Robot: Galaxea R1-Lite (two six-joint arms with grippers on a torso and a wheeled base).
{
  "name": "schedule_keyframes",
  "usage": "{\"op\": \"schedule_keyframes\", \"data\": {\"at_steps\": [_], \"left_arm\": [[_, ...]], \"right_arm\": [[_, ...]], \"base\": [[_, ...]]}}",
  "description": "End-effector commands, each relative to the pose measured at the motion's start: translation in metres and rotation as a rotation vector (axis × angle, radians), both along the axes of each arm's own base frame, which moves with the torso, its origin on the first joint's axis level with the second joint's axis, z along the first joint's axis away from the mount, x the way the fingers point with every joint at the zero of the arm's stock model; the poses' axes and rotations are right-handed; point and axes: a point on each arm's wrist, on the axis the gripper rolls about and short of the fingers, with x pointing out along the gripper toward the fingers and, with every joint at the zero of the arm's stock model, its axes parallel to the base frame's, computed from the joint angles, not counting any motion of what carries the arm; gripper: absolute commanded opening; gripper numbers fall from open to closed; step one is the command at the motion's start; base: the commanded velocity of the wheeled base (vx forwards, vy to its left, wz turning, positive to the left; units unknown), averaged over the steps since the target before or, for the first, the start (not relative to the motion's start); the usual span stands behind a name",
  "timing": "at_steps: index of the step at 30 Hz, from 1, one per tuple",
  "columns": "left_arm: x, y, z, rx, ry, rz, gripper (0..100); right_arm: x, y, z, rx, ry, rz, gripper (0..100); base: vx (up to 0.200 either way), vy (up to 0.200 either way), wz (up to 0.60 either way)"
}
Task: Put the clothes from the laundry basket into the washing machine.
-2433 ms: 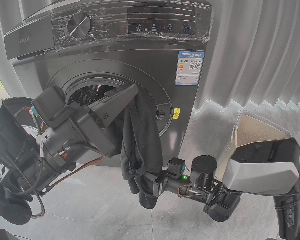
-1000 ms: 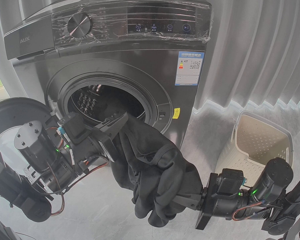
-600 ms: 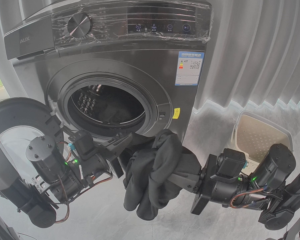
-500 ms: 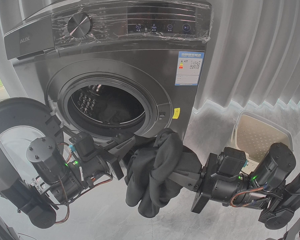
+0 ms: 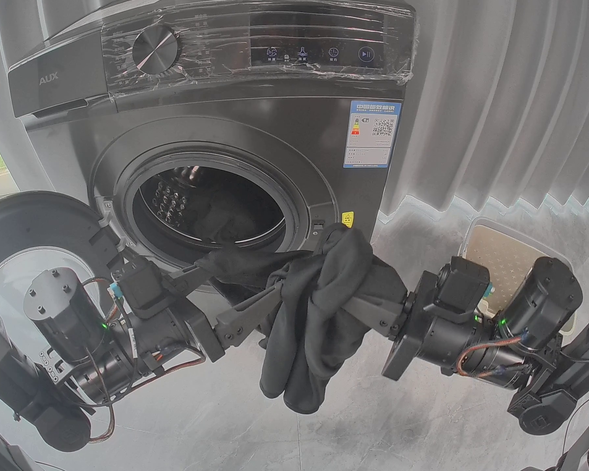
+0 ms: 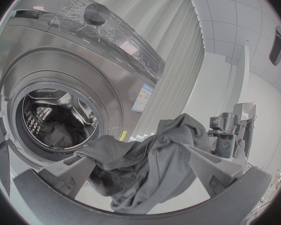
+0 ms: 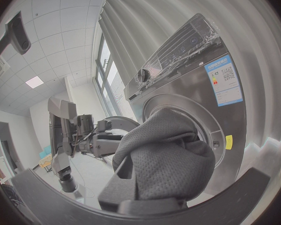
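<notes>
Head view: my right gripper (image 5: 348, 306) clenches the dark garment (image 5: 311, 335) before the washing machine (image 5: 242, 116); my left gripper (image 5: 242, 281) gapes open.

The dark garment (image 5: 311, 296) is hiding the tips of the right gripper (image 5: 340, 303). At three o'clock, the right arm (image 5: 543, 305) is blocking part of the laundry basket (image 5: 504, 246).

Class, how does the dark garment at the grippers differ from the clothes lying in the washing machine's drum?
The dark garment hangs in the air outside the drum; the drum clothes lie heaped inside it. The garment is draped over the open jaws of the left gripper and clamped in the right gripper; the drum clothes touch neither. Both are dark fabric.
</notes>
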Motion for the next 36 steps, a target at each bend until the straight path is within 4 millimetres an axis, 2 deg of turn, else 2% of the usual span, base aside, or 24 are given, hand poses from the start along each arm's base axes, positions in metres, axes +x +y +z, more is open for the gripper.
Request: {"op": "schedule_keyframes", "data": {"at_steps": [1,4,9,13,17,23,27,34,36], "left_arm": [[-0.009,0.005,-0.003,0.012,0.014,-0.025,100],[-0.015,0.004,0.003,-0.007,0.007,-0.086,100],[-0.021,0.007,0.026,-0.145,0.012,-0.140,100],[-0.024,0.010,0.028,-0.155,0.017,-0.141,100],[-0.024,0.010,0.023,-0.136,0.026,-0.134,100],[-0.021,0.008,-0.007,0.061,-0.002,-0.109,100],[-0.018,0.006,-0.015,0.134,-0.030,-0.114,100],[-0.019,0.006,-0.042,0.278,-0.019,-0.171,100],[-0.018,0.005,-0.044,0.286,-0.021,-0.173,100]], "right_arm": [[0.020,-0.006,0.006,0.026,-0.021,-0.065,0],[0.025,-0.009,0.001,0.014,-0.009,-0.082,0],[0.027,-0.007,-0.010,-0.015,0.020,-0.081,0],[0.026,-0.004,-0.015,-0.028,0.032,-0.074,0],[0.026,-0.003,-0.015,-0.028,0.032,-0.071,0],[0.022,-0.001,-0.013,-0.022,0.028,-0.055,0],[0.015,0.006,-0.011,-0.017,0.026,-0.022,0],[0.006,0.017,-0.009,-0.008,0.018,0.025,0],[0.006,0.018,-0.008,-0.004,0.016,0.029,0]], "base": [[0.000,0.000,0.00],[0.000,0.000,0.00],[0.000,0.000,0.00],[0.000,0.000,0.00],[0.000,0.000,0.00],[0.000,0.000,0.00],[0.000,0.000,0.00],[0.000,0.000,0.00],[0.000,0.000,0.00]]}}
